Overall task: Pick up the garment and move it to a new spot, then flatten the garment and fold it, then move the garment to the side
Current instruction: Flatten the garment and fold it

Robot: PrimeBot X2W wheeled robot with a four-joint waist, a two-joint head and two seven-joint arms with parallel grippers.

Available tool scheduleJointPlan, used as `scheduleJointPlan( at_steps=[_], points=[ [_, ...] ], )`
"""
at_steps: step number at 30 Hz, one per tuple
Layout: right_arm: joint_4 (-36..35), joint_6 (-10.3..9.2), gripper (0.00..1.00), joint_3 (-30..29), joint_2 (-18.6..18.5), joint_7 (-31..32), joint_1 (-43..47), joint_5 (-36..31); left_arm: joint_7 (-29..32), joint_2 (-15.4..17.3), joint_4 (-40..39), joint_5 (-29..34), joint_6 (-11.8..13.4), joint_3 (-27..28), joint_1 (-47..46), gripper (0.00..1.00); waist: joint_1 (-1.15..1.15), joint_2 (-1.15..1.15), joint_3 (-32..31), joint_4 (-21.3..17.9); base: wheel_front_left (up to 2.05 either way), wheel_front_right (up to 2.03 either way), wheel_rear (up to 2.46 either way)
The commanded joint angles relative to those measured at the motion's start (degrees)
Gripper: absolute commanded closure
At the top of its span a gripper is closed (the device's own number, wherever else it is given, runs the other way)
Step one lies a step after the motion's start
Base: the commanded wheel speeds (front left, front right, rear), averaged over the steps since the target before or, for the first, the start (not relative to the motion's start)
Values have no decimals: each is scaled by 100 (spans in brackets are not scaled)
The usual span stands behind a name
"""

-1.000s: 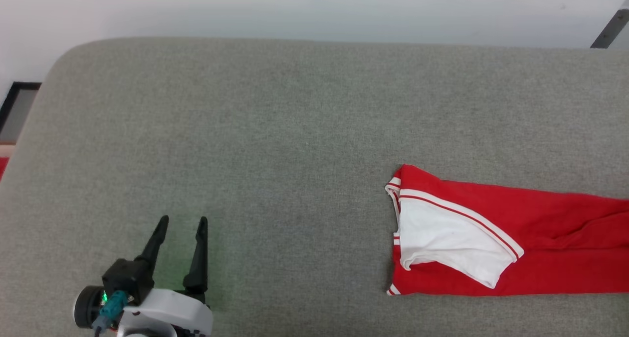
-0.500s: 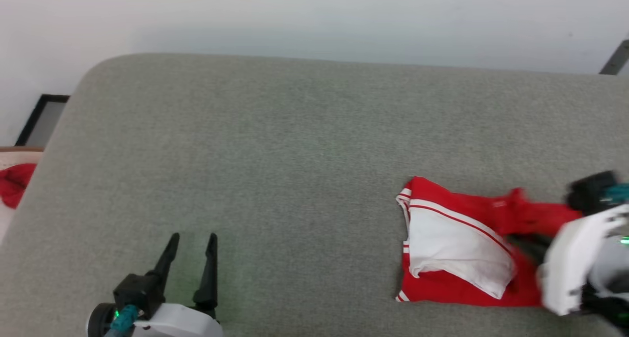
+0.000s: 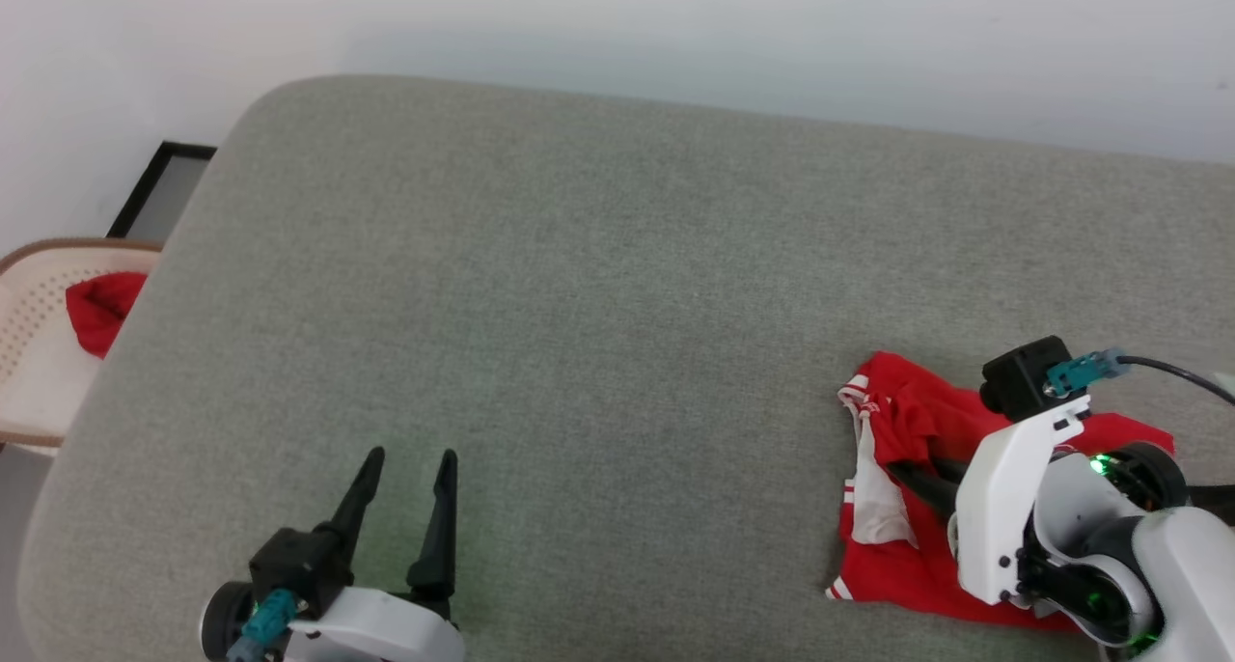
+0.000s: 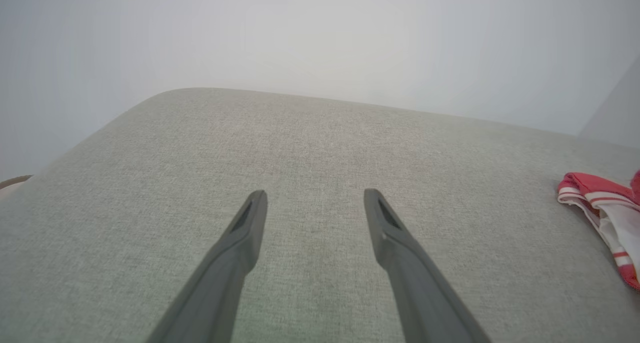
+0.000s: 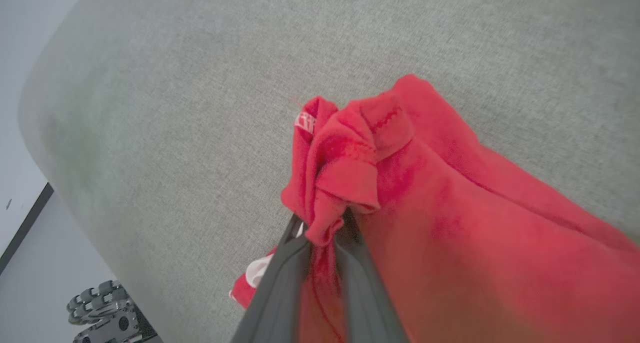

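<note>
Since a second ago the right gripper (image 3: 912, 477) has come in over the shirt (image 3: 907, 416). It lay long and flat then, and is now bunched up on the grey cushion (image 3: 598, 286), toward its front right. The jaws pinch a gathered wad of red cloth, probably to fold the shirt's right end over onto the rest. Well apart, the left gripper (image 3: 410, 455) waits low over bare cushion, jaws spread and holding nothing.

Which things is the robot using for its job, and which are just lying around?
Job: garment, right tool pinching it, open left tool, grey cushion.
Lying about: small red cloth, cream basket holding it, black frame.
</note>
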Motion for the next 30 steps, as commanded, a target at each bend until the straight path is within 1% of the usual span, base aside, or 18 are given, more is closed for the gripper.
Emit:
scheduleJointPlan(
  at_steps=[1,5,7,8,9,12,17,20,24,30],
  points=[
    [177,-3,100,57,53,-125,-107,-42,0,-23,5,-30,-19,-5,-72,0,0,0,59,45,0,0,0],
    [530,-3,100,224,91,-364,-221,-5,0,-23,44,-68,-19,-31,-85,0,0,0,66,38,0,0,0],
    [618,-3,56,335,118,-466,-250,60,-1,2,66,-83,-19,-15,-89,0,0,0,36,-9,0,0,0],
    [649,-3,17,369,130,-514,-278,100,0,11,83,-81,-19,-10,-91,0,0,0,17,-40,0,0,0],
    [661,-3,0,413,126,-549,-309,147,-1,20,99,-90,-19,1,-90,0,0,0,-7,-77,0,0,0],
    [635,-3,0,542,65,-699,-365,332,-1,55,106,-119,-19,2,-83,0,0,0,-99,-213,0,0,0],
    [513,-3,0,823,-151,-1097,-458,625,-1,114,102,-212,-19,-8,6,0,0,0,-279,-471,0,0,0],
    [496,-3,0,887,-268,-1300,-450,801,-1,132,111,-247,-20,-4,46,0,0,0,-345,-582,0,0,0],
    [579,-3,0,929,-493,-1851,-391,1006,0,172,181,-323,-19,-11,89,0,0,0,-443,-796,0,0,0],
    [1191,-3,0,711,-645,-2889,-240,1072,-1,271,385,-485,-19,-76,42,0,0,0,-537,-1021,0,0,0]
  ],
)
